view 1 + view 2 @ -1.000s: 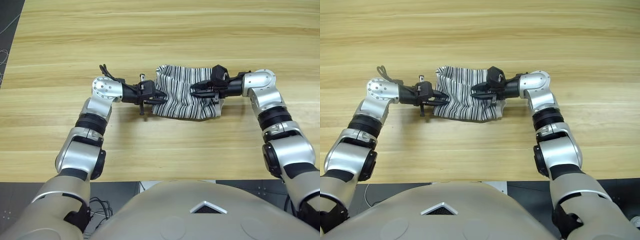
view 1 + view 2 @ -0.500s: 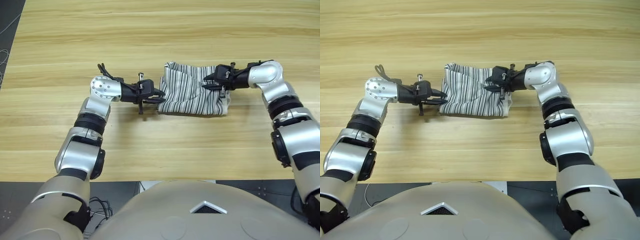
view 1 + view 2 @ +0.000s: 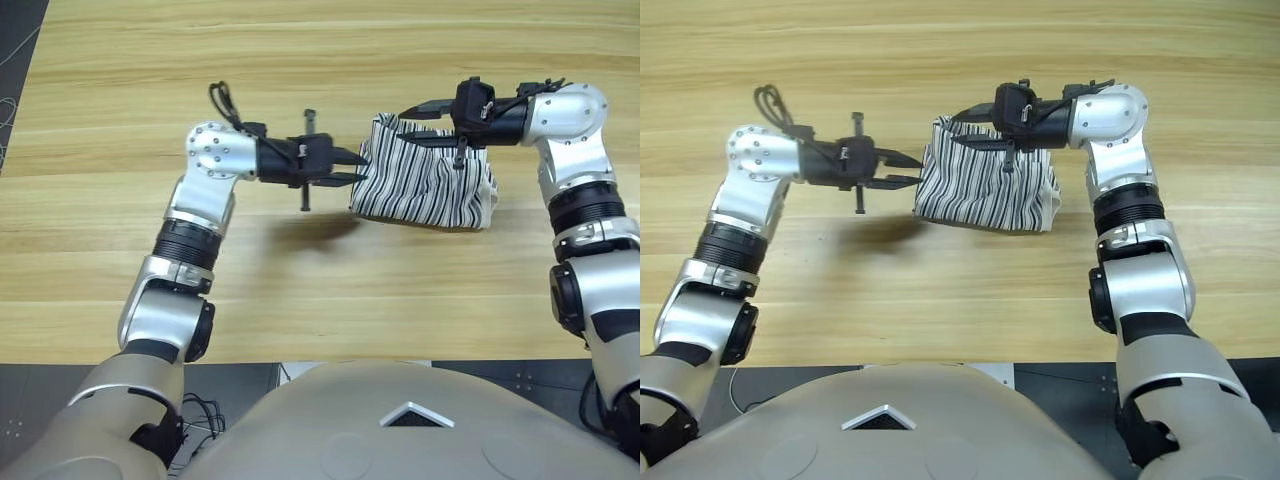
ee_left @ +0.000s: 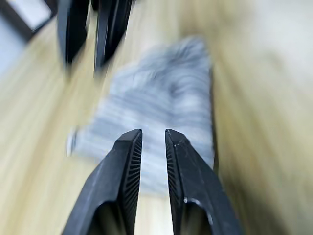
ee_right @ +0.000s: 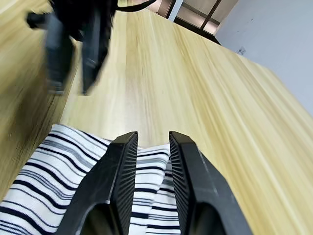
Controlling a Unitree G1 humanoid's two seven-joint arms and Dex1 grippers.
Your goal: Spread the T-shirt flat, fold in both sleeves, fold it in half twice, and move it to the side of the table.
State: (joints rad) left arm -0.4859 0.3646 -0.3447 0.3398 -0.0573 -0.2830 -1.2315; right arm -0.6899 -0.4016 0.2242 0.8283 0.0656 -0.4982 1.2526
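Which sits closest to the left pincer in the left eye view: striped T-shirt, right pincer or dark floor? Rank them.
1. T-shirt, just right of the left pincer.
2. Right pincer, over the shirt's far edge.
3. Dark floor, past the table's left edge.

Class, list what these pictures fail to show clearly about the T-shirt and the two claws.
Left wrist view: the T-shirt is blurred, so stripes and folds cannot be read.
Right wrist view: the T-shirt runs off the picture's edge and behind the right claw; the left claw is blurred.
Eye views: the top layer hides the folds underneath; whether the right claw touches the T-shirt is unclear.
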